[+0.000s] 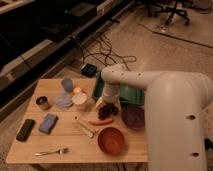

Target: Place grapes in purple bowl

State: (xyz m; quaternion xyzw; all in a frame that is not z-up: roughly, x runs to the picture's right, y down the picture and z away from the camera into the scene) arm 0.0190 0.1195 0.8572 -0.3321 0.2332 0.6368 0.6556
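Your robot's gripper [106,104] hangs low over the wooden counter [60,139], right at the dark grapes [110,111], and you cannot tell from this view whether it is clenched on them or released. The grapes sit just beside the purple bowl [134,117], outside it. A red-orange chili [101,121] lies just in front of them, an orange bowl [111,140] stands nearer the front edge, and a green tray [129,93] is behind.

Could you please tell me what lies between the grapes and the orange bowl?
The camera view shows a red chili there; the claw is right above the grapes.
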